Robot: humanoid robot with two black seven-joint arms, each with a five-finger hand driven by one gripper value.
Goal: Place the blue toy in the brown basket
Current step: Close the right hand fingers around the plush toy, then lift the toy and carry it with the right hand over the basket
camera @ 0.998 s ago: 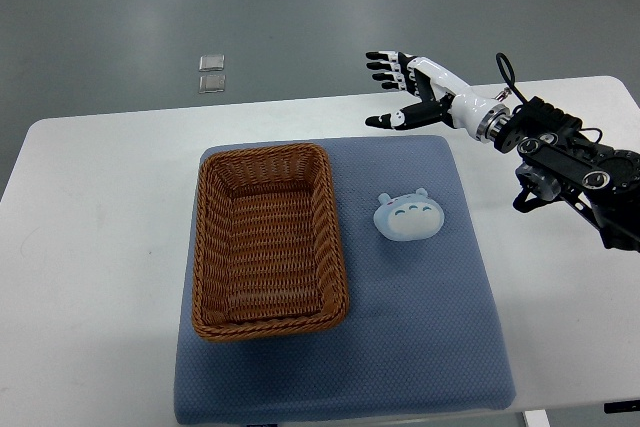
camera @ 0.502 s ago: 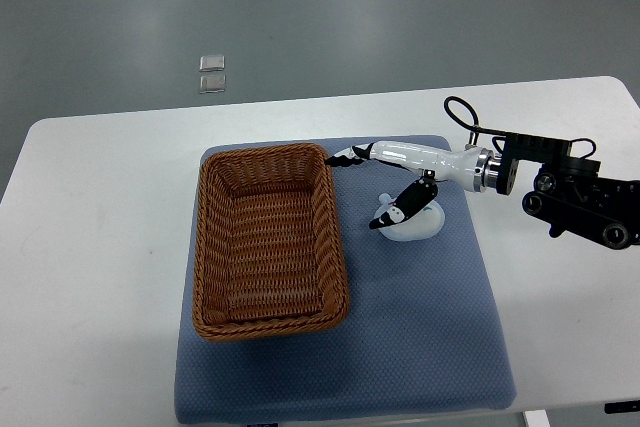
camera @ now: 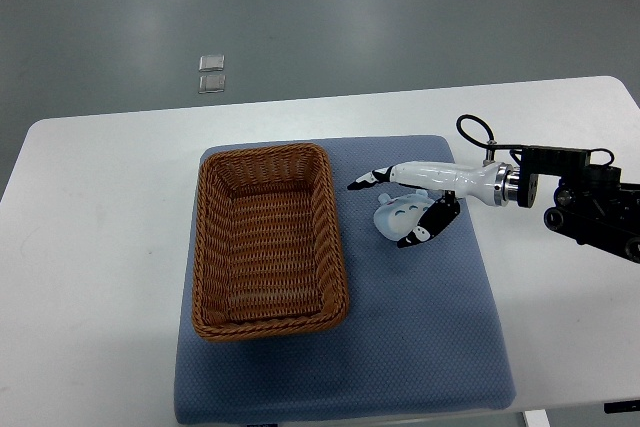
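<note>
One blue mat (camera: pixel 400 347) covers the middle of the white table (camera: pixel 90 247), and on its left half lies the brown basket (camera: pixel 268 240), with nothing inside it that I can see. Just right of the basket the blue toy (camera: pixel 400 215) rests on the mat, and the right hand (camera: pixel 405 205) lies across it, fingers (camera: pixel 368 182) stretched over its far side and the thumb at its near edge; they look loose around it rather than clenched, though contact is hard to judge from above. Farther off, two small clear squares (camera: pixel 211 74) sit on the grey floor beyond the table.
</note>
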